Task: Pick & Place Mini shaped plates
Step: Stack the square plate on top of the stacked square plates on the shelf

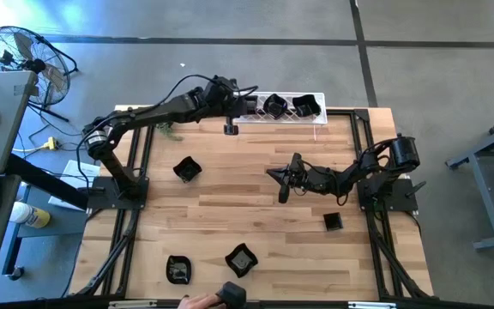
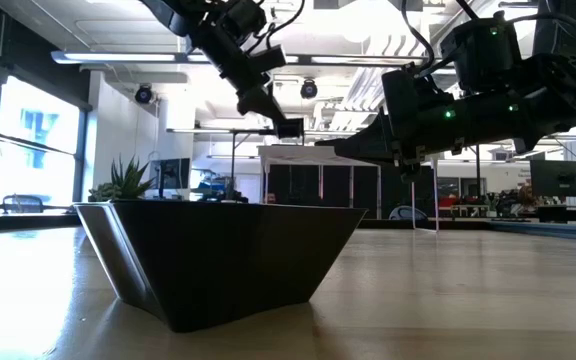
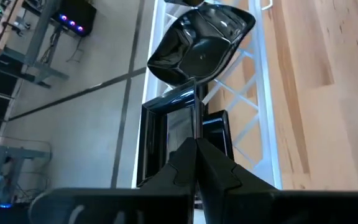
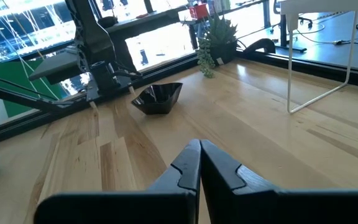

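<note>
Mini shaped plates lie about the wooden table: one mid-left, one right, two near the front. Others sit on the white wire rack at the far edge. My left gripper hangs shut at the rack's left end. Its tips are right before a glossy square plate on the rack, with a wavy plate beyond. My right gripper waits shut over mid-table, with nothing between its fingers. My left gripper has its shut fingertips right at the near corner of the square plate, coming along the rack from the table's left and slanting down. Whether they touch the plate, I cannot tell.
A small green plant stands at the far left of the table. A person's hand shows at the near edge beside a dark object. Bare wood lies between the two arms at mid-table.
</note>
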Robot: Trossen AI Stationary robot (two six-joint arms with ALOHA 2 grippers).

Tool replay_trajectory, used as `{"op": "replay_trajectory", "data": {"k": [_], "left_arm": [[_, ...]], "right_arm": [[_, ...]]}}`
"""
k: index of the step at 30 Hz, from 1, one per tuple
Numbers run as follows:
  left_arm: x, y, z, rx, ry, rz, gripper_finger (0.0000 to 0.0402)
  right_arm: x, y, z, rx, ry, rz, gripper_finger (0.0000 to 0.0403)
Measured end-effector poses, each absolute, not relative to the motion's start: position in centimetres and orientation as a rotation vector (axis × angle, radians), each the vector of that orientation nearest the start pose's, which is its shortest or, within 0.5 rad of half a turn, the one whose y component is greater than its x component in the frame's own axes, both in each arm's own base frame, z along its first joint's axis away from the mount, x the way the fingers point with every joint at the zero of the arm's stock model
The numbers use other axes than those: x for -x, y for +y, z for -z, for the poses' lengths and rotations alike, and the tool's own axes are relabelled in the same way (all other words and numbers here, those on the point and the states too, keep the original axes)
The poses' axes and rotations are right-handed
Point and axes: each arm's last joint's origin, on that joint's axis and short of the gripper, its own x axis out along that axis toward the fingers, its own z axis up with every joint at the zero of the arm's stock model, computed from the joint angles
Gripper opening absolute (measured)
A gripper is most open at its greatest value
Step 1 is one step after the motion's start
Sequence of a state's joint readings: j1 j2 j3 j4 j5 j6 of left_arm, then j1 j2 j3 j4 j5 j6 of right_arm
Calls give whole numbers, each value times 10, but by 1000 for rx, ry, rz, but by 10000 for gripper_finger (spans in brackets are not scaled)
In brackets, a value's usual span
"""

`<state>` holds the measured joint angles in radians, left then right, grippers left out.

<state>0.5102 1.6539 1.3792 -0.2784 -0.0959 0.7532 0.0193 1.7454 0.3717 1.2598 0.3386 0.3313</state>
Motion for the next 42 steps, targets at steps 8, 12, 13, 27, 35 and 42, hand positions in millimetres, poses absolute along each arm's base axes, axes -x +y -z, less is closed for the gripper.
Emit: {"op": "replay_trajectory", "data": {"k": [8,12,13,27,35,42], "left_arm": [[-327,187,-308,-527,711,-386,2],[-327,186,-308,-523,716,-384,2],[-327,186,-308,-520,715,-385,2],[-332,190,-300,-500,738,-423,2],[-333,191,-295,-492,759,-432,2],[-333,192,-296,-481,744,-443,14]], "right_arm": [[-267,-4,-124,-308,59,334,4],[-267,-4,-124,-308,58,334,2],[-267,-4,-124,-308,59,334,3],[-267,-4,-124,-305,59,332,2],[-267,-4,-124,-289,62,333,2],[-267,-4,-124,-289,61,332,2]]}}
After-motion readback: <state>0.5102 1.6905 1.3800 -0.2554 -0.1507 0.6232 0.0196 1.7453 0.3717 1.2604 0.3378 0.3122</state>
